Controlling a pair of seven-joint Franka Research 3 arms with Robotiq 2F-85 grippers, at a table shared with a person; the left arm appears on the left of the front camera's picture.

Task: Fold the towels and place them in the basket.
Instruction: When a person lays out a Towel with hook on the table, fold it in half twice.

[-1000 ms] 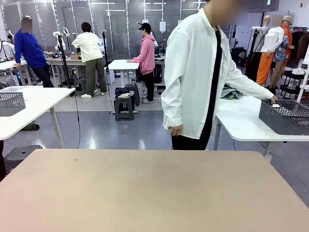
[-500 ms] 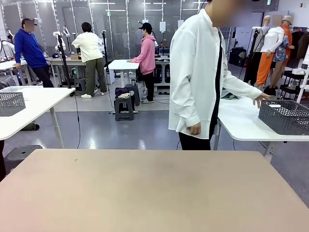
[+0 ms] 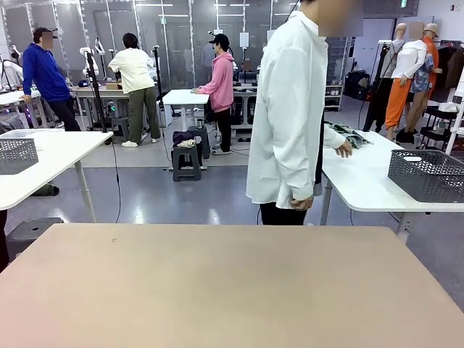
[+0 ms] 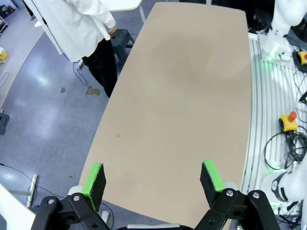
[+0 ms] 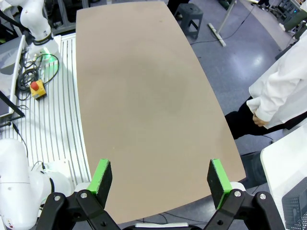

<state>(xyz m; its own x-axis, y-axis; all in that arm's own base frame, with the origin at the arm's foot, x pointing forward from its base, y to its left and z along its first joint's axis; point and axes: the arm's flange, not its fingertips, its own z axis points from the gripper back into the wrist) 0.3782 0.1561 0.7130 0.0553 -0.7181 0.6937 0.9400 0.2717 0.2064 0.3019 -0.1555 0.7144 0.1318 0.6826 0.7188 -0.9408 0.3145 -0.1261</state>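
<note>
tan table (image 3: 217, 290) — person (image 3: 290, 109) stands beyond, dark basket (image 3: 428, 175) on white table (image 3: 362, 181) beside.

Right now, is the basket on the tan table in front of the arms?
No, the basket sits on the white table beside the person.

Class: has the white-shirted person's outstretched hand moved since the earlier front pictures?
Yes. The hand moved toward picture left, away from the dark charcoal lattice-sided basket on the white side table.
</note>
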